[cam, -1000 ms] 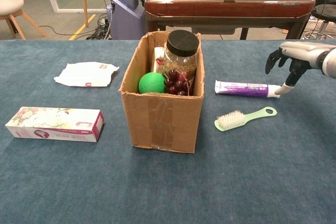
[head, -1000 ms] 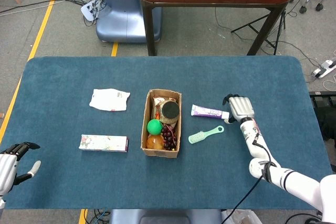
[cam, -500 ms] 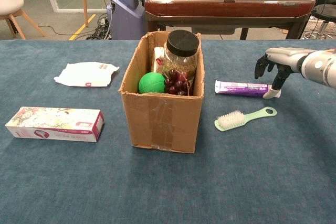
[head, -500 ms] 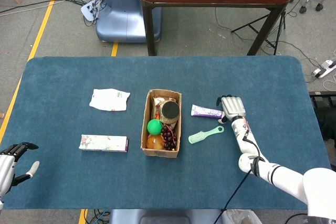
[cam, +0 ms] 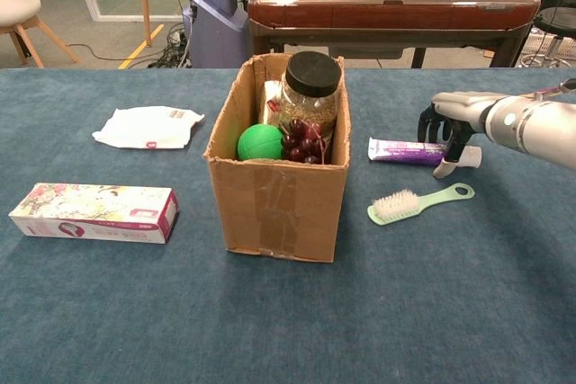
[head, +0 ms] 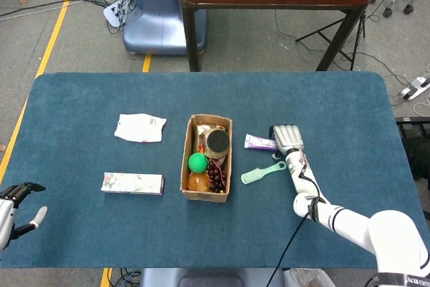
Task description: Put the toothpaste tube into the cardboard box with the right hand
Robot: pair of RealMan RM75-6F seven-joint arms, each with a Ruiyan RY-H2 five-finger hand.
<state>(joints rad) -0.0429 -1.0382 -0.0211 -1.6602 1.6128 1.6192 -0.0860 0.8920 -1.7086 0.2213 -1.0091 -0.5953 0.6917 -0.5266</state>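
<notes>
The purple and white toothpaste tube [head: 257,142] [cam: 400,151] lies flat on the blue table, just right of the open cardboard box [head: 185,170] [cam: 274,204]. My right hand [head: 287,138] [cam: 447,120] arches over the tube's cap end, fingers spread on the far side and the thumb down on the near side. The tube still rests on the table, not lifted. My left hand [head: 11,208] hovers at the table's near left corner, fingers apart, holding nothing. It shows only in the head view.
The box holds a black-lidded jar [cam: 311,89], a green ball [cam: 260,142], grapes and an orange. A green brush [head: 263,172] [cam: 413,203] lies just in front of the tube. A white pouch [cam: 147,126] and a floral carton [cam: 94,211] lie left of the box.
My right hand has slid left, from beyond the tube's cap to over its cap end, with the thumb now on the near side. The left hand has hardly moved.
</notes>
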